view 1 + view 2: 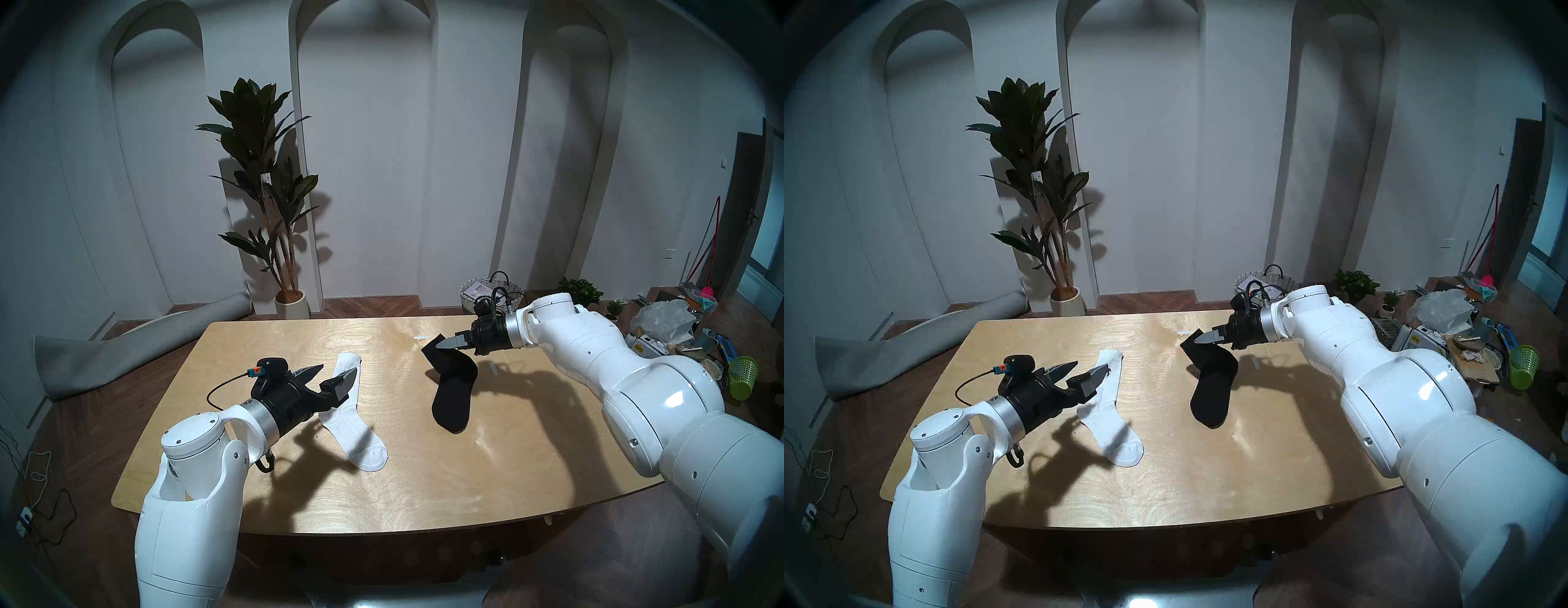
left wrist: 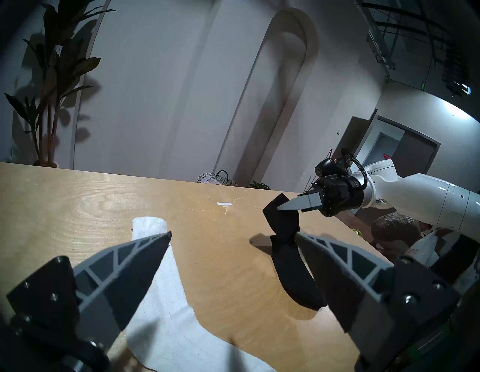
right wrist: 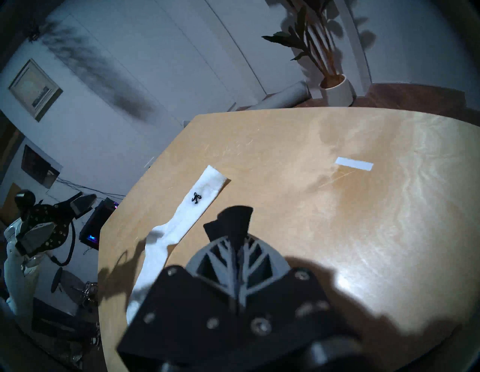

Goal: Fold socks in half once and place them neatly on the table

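One cuff of the black sock (image 1: 452, 384) pinched in right end effector (image 1: 441, 343): carry toward six o'clock, lay it square over the toe; left end effector (image 1: 329, 375) wide.

Both head views look down from above the table's (image 1: 382, 501) near edge toward the arched wall at twelve o'clock, nearly identical. The left wrist view sits low and close over the white sock (image 2: 166, 298), facing two o'clock. The right wrist view looks slantwise down toward nine o'clock. Both wrist views share the black sock (image 2: 293, 259).
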